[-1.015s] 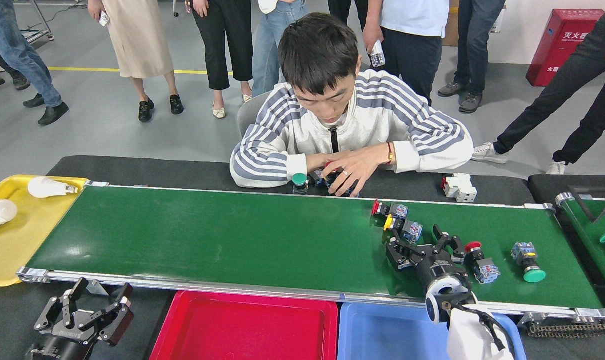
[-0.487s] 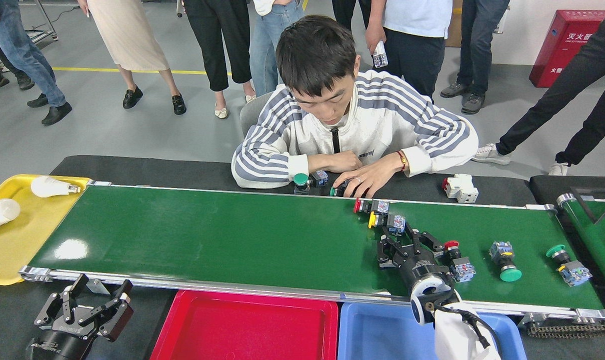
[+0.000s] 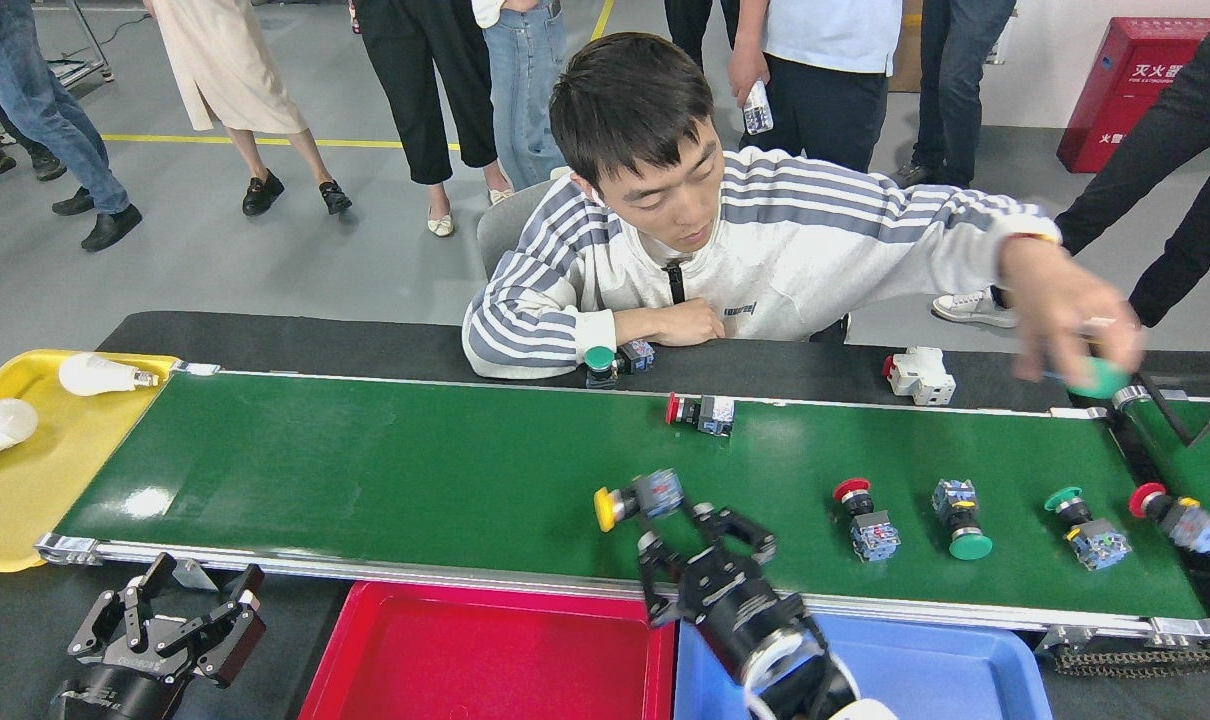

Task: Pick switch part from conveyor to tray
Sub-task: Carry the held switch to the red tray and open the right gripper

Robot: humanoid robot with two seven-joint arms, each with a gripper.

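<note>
At the far left a yellow tray (image 3: 25, 490) holds two bulbs. My left gripper (image 3: 180, 612) rests off the conveyor's (image 3: 385, 480) near-left corner, fingers spread, empty. Below the near rail sit the red tray (image 3: 485, 655) and blue tray (image 3: 955, 670). My right gripper (image 3: 700, 535) hangs over the near edge at mid-belt, pinching the yellow-capped switch part (image 3: 630, 498), which looks blurred. More switches lie toward the right end, where a person's hand (image 3: 1075, 320) reaches over.

Bulbs (image 3: 0, 430), perhaps two, yellow tray (image 3: 25, 500)
</note>
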